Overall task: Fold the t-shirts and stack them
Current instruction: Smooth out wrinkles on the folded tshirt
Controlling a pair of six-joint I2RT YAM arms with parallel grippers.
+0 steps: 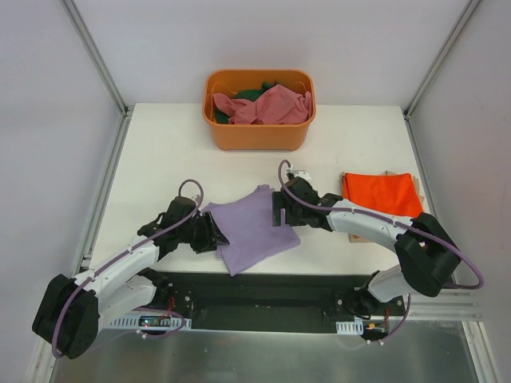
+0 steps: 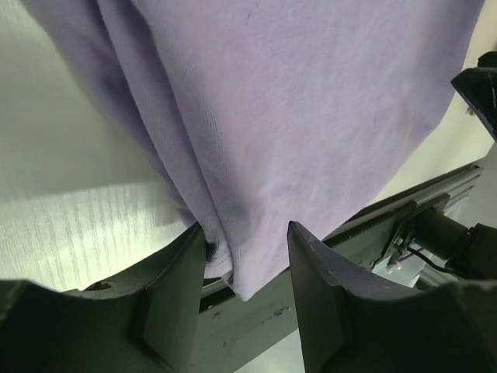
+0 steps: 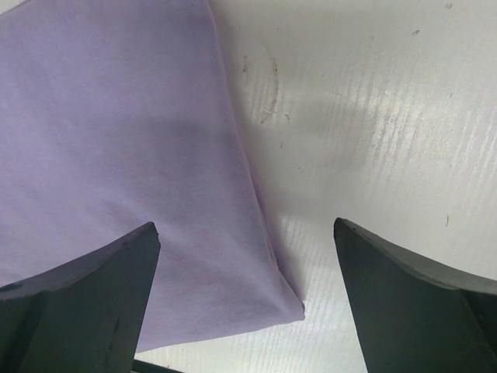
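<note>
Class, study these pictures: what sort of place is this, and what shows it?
Probably a robot lab test cell: a left arm and right arm mounted at a white table, bare walls framed by metal rails, and a tub of shirts staged for folding.

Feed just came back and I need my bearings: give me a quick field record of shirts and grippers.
lavender t-shirt: folded, on table between the arms
orange-red t-shirt: folded, on table at right, apart
tub: holds pink t-shirt and dark green t-shirt, unfolded
left gripper: jaws apart, lavender edge between them
right gripper: open over lavender corner
</note>
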